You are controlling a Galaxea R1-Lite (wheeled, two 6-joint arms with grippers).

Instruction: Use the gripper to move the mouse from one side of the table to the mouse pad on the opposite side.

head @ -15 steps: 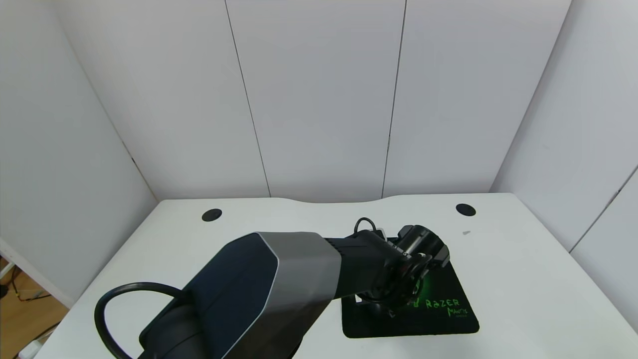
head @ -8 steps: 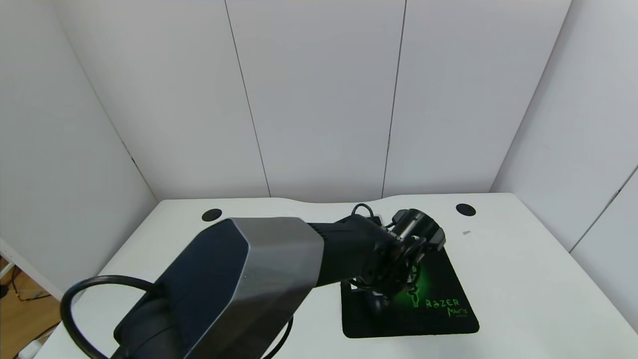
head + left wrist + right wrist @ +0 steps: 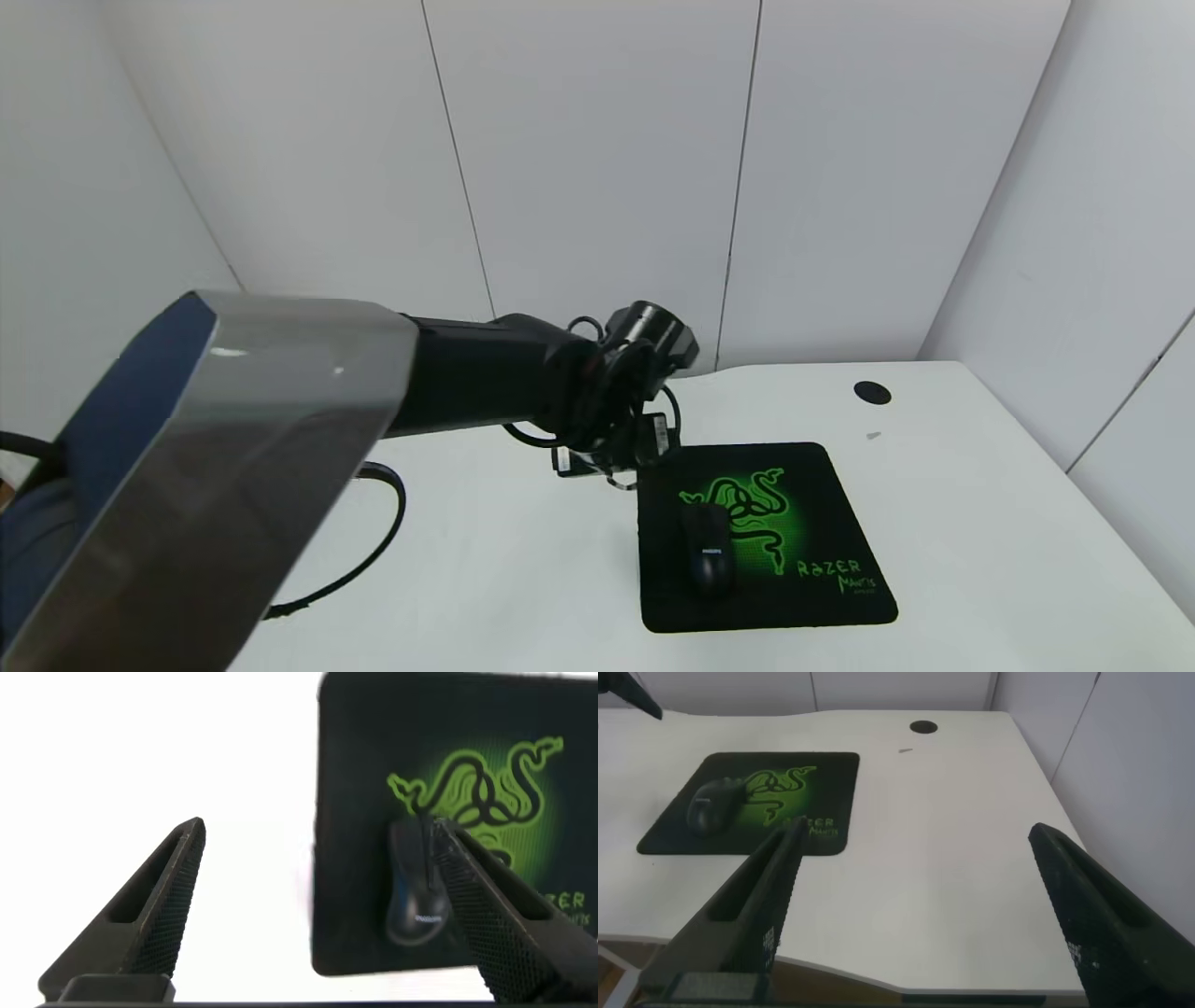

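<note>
1. Left end effector [image 3: 621, 448]: empty, its fingers [image 3: 140, 919] spread wide; it hangs above the white surface [image 3: 980, 523], just left of the far-left corner of the mouse pad [image 3: 822, 597], clear of everything.
2. Right end effector [image 3: 924, 924]: parked off the near right edge of the surface, fingers apart, holding nothing.
3. Mouse [image 3: 707, 551]: lies on the left half of the mouse pad, long axis running near to far, beside the green emblem; judged from this, the transfer looks complete.
4. Handling (judgement): the mouse looks light, rigid and glossy, so likely slippery; the narrow flanks at mid-length should offer the surest hold, not the rounded back.
5. Head view: shows part of the left arm, the pad's place right of centre on the surface, and one cable hole [image 3: 872, 392] at the far right.
6. Left wrist view: shows the finger gap and the mouse's pale logo.
7. Right wrist view: alone shows the right end effector.
</note>
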